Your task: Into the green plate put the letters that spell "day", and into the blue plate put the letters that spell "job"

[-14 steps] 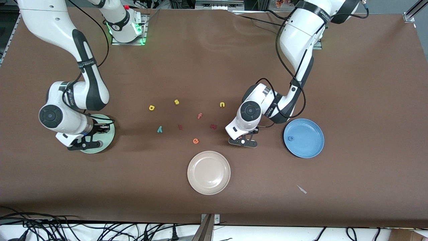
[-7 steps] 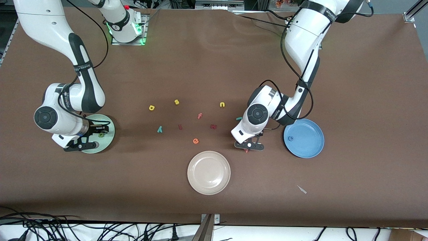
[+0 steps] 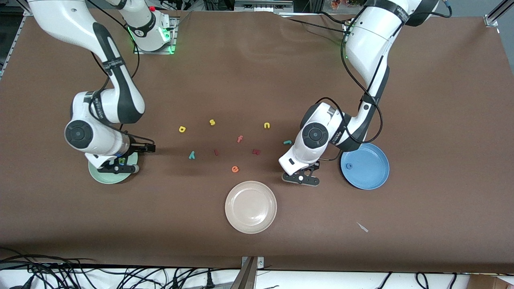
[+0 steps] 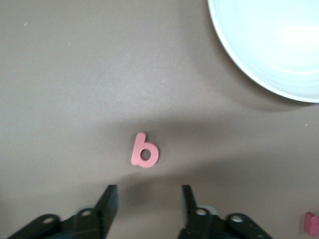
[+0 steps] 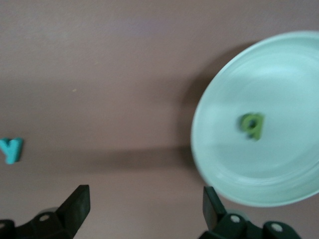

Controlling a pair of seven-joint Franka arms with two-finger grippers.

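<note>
Left gripper, having dropped the b beside the blue plate, is hovering apart; right gripper is gaping empty beside the d in the green plate.

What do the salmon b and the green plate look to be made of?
Salmon b: likely foam or soft plastic, with a matte, uniform colour, rounded edges and no glare. Green plate: probably hard plastic, smooth and slightly glossy, with faint concentric rings and a soft sheen across its face.

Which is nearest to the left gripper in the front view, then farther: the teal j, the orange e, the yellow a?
From the left gripper:
1. Teal hooked j, beside the left arm's wrist.
2. Orange e, near the cream-white plate.
3. Yellow a, toward the right arm's end.
</note>
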